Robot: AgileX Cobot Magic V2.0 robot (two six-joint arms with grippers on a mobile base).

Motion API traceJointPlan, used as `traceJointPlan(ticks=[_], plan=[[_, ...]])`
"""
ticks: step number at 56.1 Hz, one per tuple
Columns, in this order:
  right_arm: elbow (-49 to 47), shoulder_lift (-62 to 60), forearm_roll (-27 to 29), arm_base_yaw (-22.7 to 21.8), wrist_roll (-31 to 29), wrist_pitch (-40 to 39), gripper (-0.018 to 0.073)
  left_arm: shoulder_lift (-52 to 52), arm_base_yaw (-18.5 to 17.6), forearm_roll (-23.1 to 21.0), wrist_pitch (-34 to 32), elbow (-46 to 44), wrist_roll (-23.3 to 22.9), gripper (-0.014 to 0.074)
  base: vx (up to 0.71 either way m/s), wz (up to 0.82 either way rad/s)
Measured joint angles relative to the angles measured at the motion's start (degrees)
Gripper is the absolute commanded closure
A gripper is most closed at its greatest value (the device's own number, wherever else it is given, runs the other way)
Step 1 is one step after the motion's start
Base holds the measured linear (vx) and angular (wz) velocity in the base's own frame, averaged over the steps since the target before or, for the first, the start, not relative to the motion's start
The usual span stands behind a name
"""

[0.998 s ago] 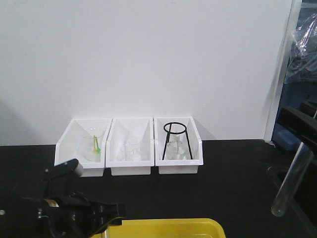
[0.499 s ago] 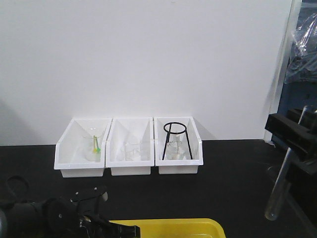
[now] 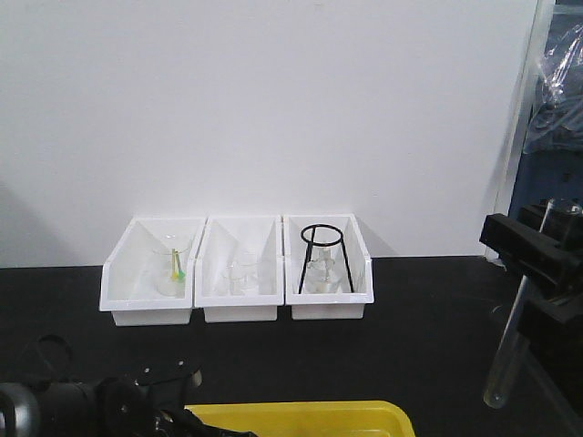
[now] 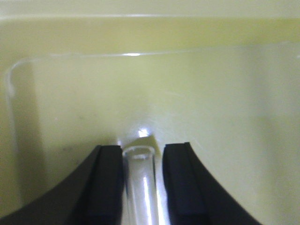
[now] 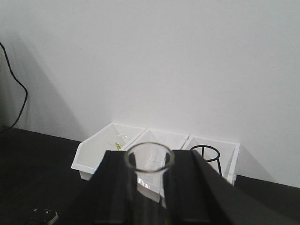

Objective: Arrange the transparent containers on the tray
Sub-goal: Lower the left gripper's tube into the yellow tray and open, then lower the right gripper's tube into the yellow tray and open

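Over the floor of the yellow tray (image 4: 211, 93), my left gripper (image 4: 142, 147) is open around one clear test tube (image 4: 140, 187). Its rim sits level with the fingertips, tight against the left finger, with a thin bright strip by the right one. In the front view only the dark left arm (image 3: 118, 401) shows, low over the tray's (image 3: 310, 417) left end. At the right edge, my right gripper (image 3: 528, 282) is shut on the second test tube (image 3: 504, 364), which hangs nearly upright above the black table, round end down. The right wrist view shows that tube's open rim (image 5: 150, 143) between the dark fingers.
Three white bins (image 3: 239, 300) stand side by side against the white back wall. They hold small beakers, and the right one also holds a black ring stand (image 3: 321, 246). The black tabletop (image 3: 410, 346) lies between bins and tray. Blue equipment stands at the far right.
My left arm has sunk lower and shifted right over the tray. The right gripper has come slightly left, and its tube now hangs more upright and a little lower.
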Motion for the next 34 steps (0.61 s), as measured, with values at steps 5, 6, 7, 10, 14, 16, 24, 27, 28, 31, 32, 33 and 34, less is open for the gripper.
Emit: traceJointPlan(ticks=[5,6,7,10,14,16,24,27,28,31,32,33,34], plan=[[0.00,0.00,0.00,0.00,0.00,-0.12,0.0571,0.02,0.00,0.51,-0.06,0.00,0.00,0.0161,0.00,0.00],[0.00,0.00,0.00,0.00,0.00,-0.22,0.0571,0.02,0.00,0.63,-0.11,0.00,0.00,0.0161,0.00,0.00],[0.00,0.00,0.00,0.00,0.00,-0.52,0.0571,0.02,0.00,0.64,-0.10,0.00,0.00,0.0161,0.00,0.00],[0.00,0.00,0.00,0.00,0.05,-1.38,0.0571,0.02,0.00,0.75,-0.10,0.00,0.00,0.0161,0.00,0.00],[0.00,0.00,0.00,0.00,0.05,-3.07,0.0571,0.02,0.00,0.79,-0.10,0.00,0.00,0.0161,0.00,0.00],[0.00,0.05,-0.02,0.00,0.12,-4.09,0.0571,-0.08,0.00,0.85,-0.10,0.00,0.00,0.0161,0.00,0.00],[0.00,1.97,-0.28,0.00,3.31,-6.98,0.0571,-2.21,0.00,1.18,0.73,0.00,0.00,0.0161,0.00,0.00],[0.00,3.46,-0.28,0.00,5.43,-7.55,0.0571,-3.79,0.00,1.53,0.73,0.00,0.00,0.0161,0.00,0.00],[0.00,3.96,-0.34,0.00,6.31,-7.64,0.0571,-4.32,0.00,1.61,0.73,0.00,0.00,0.0161,0.00,0.00],[0.00,6.35,-0.43,0.00,8.11,-8.26,0.0571,-6.67,0.00,2.14,0.36,0.00,0.00,0.0161,0.00,0.00],[0.00,7.05,-0.43,0.00,8.82,-8.47,0.0571,-7.29,0.00,2.20,0.28,0.00,0.00,0.0161,0.00,0.00],[0.00,7.78,-0.49,0.00,9.29,-8.83,0.0571,-7.90,0.00,2.26,0.18,0.00,0.00,0.0161,0.00,0.00],[0.00,8.90,-0.51,0.00,9.87,-9.08,0.0571,-8.88,0.00,2.41,0.08,0.00,0.00,0.0161,0.00,0.00]])
